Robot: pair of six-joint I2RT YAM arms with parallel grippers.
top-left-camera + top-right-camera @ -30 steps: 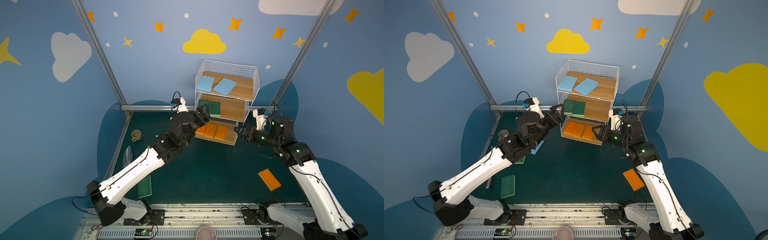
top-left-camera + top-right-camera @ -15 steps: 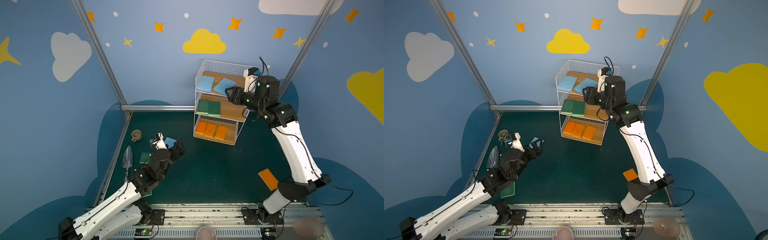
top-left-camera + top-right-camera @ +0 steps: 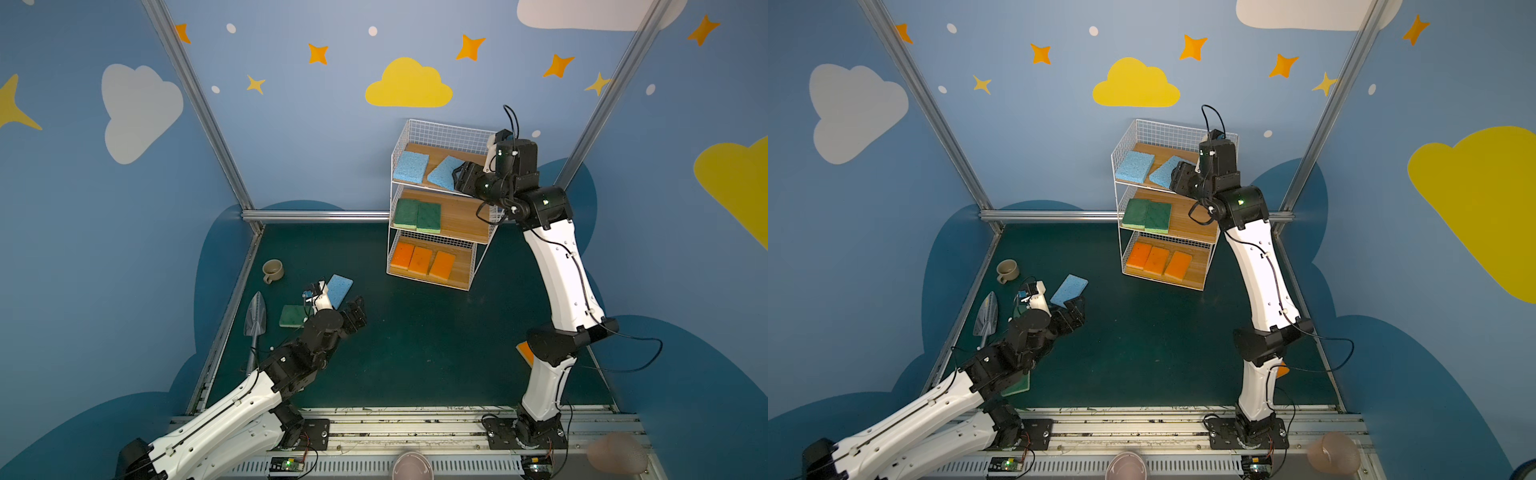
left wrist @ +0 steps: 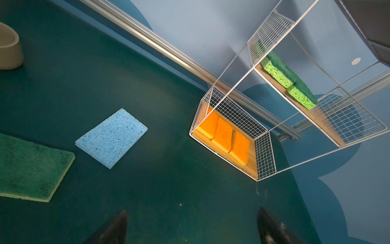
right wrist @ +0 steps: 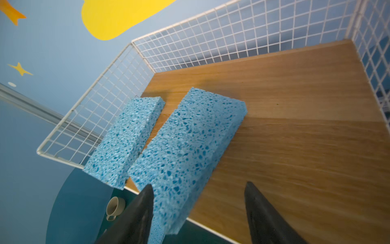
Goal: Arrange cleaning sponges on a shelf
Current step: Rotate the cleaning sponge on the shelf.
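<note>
The shelf point(image 3: 449, 135) holds two light blue sponges on its top board, two green ones point(image 3: 417, 215) on the middle board and three orange ones point(image 3: 422, 262) on the bottom board. My right gripper point(image 3: 457, 179) point(image 5: 199, 184) is open at the top board's front. One finger lies against the angled blue sponge point(image 5: 190, 143), which overhangs the edge. My left gripper point(image 3: 357, 309) point(image 4: 193, 222) hangs open and empty low over the floor. Beside it lie a blue sponge point(image 4: 111, 137) and a green sponge point(image 4: 31, 166).
A beige mug point(image 3: 273, 270) and a metal trowel point(image 3: 255, 318) lie at the floor's left side. Another green sponge point(image 3: 1017, 384) shows under my left arm. An orange sponge point(image 3: 524, 352) peeks from behind my right arm's elbow. Metal frame posts stand at the back corners.
My left arm has pulled back from the middle board down to the floor at the left. My right arm has risen from beside the bottom board to the top board.
</note>
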